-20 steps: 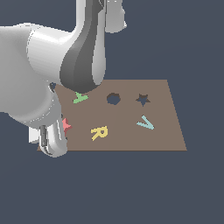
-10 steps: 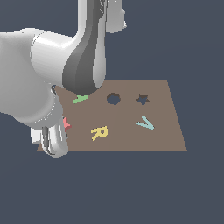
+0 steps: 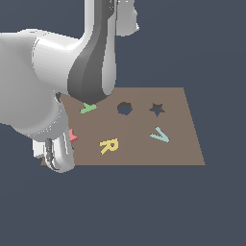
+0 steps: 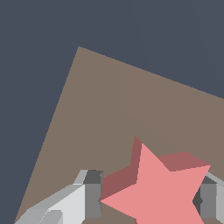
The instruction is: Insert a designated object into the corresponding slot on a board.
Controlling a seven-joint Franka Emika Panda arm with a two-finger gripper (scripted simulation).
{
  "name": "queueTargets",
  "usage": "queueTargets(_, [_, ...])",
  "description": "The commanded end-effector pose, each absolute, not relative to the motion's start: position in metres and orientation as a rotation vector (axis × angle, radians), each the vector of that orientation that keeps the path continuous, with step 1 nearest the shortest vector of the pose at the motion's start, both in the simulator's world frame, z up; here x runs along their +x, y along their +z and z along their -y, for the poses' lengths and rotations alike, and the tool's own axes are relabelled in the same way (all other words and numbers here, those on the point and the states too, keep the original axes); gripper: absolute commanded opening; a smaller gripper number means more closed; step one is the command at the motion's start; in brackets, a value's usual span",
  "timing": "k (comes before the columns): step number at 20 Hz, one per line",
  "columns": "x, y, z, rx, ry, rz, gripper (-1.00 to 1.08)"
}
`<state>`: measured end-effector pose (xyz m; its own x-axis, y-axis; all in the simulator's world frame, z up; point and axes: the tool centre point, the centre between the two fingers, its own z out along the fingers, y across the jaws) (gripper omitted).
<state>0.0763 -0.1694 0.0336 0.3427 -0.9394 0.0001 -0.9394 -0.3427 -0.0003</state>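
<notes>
on my wrist feed the gripper has 1 finger on each side of the red-pink star, closed against it. it sits at the board edge, well apart from the star slot.

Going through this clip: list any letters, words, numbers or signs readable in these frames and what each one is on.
"R": not printed text but a loose yellow letter piece lying on the brown board.
A green piece is half hidden by the arm; its letter cannot be read.
A pale teal piece looks like a V or a 7; unclear which.
No printed labels, brands or numbers show, none on the red star.
</notes>
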Motion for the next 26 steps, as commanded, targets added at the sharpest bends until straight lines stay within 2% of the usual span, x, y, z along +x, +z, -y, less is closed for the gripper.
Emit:
queueTargets(1, [0.076,0.033,0.169,-2.578,0.001,-1.796,-1.00])
queueTargets(12, [0.094,0.034,0.139,-2.729,0.000,-1.556,-1.00])
queueTargets(26, [0.113,0.036,0.044,-3.033,-0.001,-0.822,-1.00])
